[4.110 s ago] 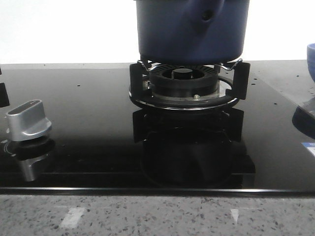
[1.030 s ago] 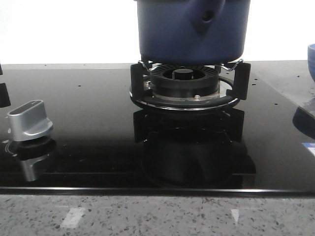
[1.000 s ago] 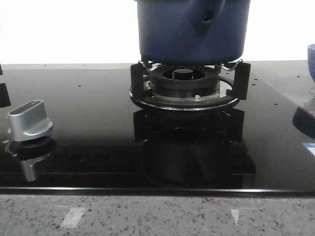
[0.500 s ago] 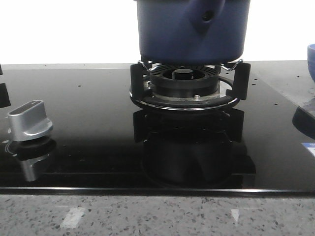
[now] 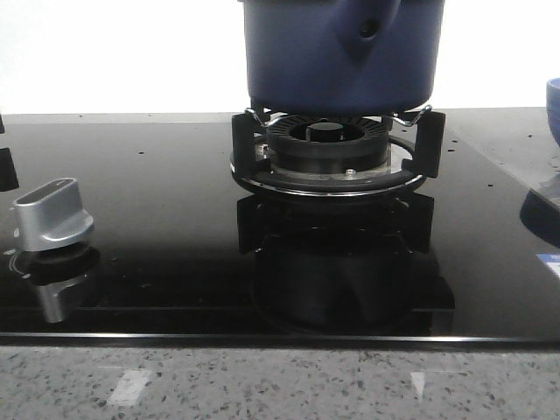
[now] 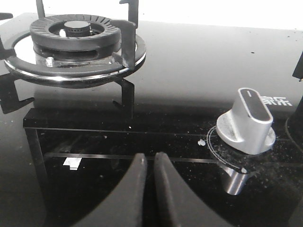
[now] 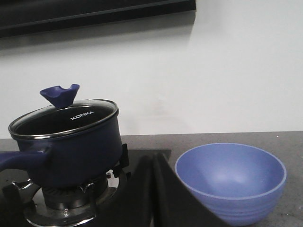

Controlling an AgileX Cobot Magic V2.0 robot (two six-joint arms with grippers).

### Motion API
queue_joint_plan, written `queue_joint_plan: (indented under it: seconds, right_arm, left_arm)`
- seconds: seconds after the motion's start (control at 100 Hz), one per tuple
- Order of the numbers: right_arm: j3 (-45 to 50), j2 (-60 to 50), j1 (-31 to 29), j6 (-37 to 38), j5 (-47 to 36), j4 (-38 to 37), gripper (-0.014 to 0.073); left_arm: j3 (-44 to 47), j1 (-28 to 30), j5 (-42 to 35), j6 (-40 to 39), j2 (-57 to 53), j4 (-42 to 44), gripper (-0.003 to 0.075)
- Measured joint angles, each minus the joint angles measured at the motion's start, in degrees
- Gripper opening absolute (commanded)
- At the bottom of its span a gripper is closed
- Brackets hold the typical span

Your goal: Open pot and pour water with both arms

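The dark blue pot (image 5: 341, 52) stands on the burner grate (image 5: 331, 153), its handle stub with a round hole (image 5: 367, 26) pointing toward the camera. In the right wrist view the pot (image 7: 71, 146) carries a glass lid with a blue knob (image 7: 60, 96), and its handle (image 7: 19, 158) sticks out sideways. My right gripper (image 7: 152, 161) hangs shut and empty between the pot and a bowl, touching neither. My left gripper (image 6: 150, 158) is shut and empty over the black glass hob, apart from everything. Neither gripper appears in the front view.
A light blue bowl (image 7: 232, 182) sits on the grey counter beside the hob, seen at the right edge of the front view (image 5: 553, 105). A silver control knob (image 5: 52, 214) (image 6: 246, 123) rises from the glass. A second burner (image 6: 75, 40) stands bare.
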Motion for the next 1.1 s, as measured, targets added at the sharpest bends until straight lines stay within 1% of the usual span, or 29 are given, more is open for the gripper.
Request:
queue_joint_plan:
  seconds: [0.48,0.56,0.67,0.78,0.87,0.94,1.1]
  right_arm:
    - [0.0,0.0,0.0,0.0,0.0,0.0,-0.007]
    - [0.0,0.0,-0.4,0.3,2.3,-0.5,-0.007]
    - [1.6,0.0,-4.1,4.7,7.1,-4.3,-0.0069]
    - [5.5,0.0,-10.2,6.8,8.1,-7.0,-0.007]
    - [9.6,0.0,-14.9,7.4,6.4,-7.5,-0.0069]
    - [12.9,0.0,-17.1,7.5,4.2,-7.6,-0.0069]
    - [19.1,0.0,-18.2,7.8,0.4,-7.9,-0.007]
  left_arm:
    - [0.0,0.1,0.0,0.0,0.0,-0.1,-0.002]
    - [0.0,0.1,0.0,0.0,0.0,-0.1,-0.002]
    - [0.0,0.1,0.0,0.0,0.0,-0.2,-0.002]
    - [0.0,0.3,0.0,0.0,0.0,-0.2,-0.002]
    - [0.0,0.3,0.0,0.0,0.0,-0.2,-0.002]
    - [0.0,0.3,0.0,0.0,0.0,-0.2,-0.002]
    - [0.0,0.3,0.0,0.0,0.0,-0.2,-0.002]
